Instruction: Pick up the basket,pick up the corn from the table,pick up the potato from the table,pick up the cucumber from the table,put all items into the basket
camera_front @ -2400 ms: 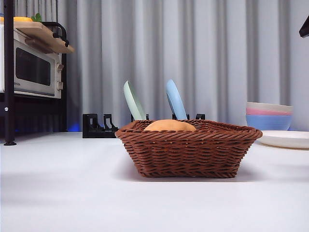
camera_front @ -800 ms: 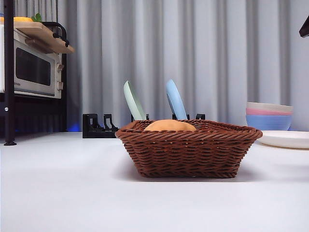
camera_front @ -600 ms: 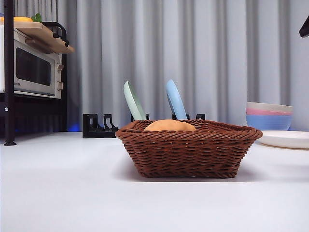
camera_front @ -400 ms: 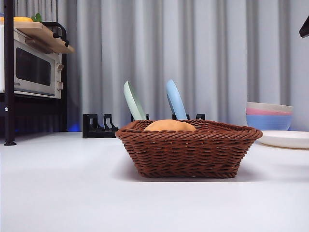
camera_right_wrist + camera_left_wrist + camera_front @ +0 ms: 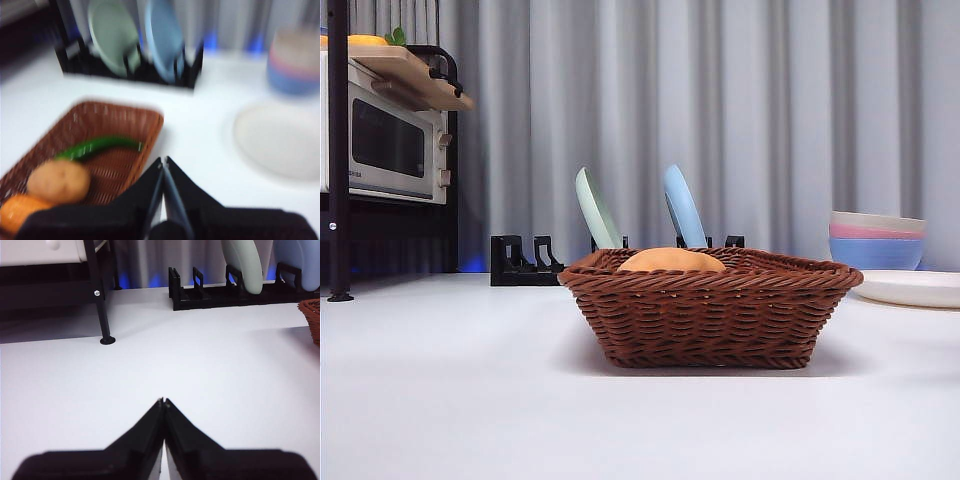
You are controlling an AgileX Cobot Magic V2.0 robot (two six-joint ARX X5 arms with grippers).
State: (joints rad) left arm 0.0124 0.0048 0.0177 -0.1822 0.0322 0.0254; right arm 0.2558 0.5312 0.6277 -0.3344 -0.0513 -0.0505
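The brown wicker basket [image 5: 710, 308] stands on the white table in the front view; a tan hump, the potato [image 5: 671, 260], rises above its rim. In the blurred right wrist view the basket [image 5: 125, 125] holds the tan potato [image 5: 59, 180], the orange corn [image 5: 20, 212] and the green cucumber [image 5: 97, 147]. My right gripper [image 5: 163, 162] is shut and empty, raised beside the basket's edge. My left gripper [image 5: 163, 401] is shut and empty over bare table; only a corner of the basket [image 5: 312, 317] shows there. Neither gripper shows in the front view.
A black dish rack [image 5: 530, 262] with a green plate [image 5: 596, 210] and a blue plate [image 5: 684, 208] stands behind the basket. Stacked pastel bowls [image 5: 877, 240] and a white plate [image 5: 915, 288] are at the right. A microwave [image 5: 385, 145] on a black shelf stands at the left.
The black arm tip at the front view's top right corner has left the picture. The basket and its contents have not moved.
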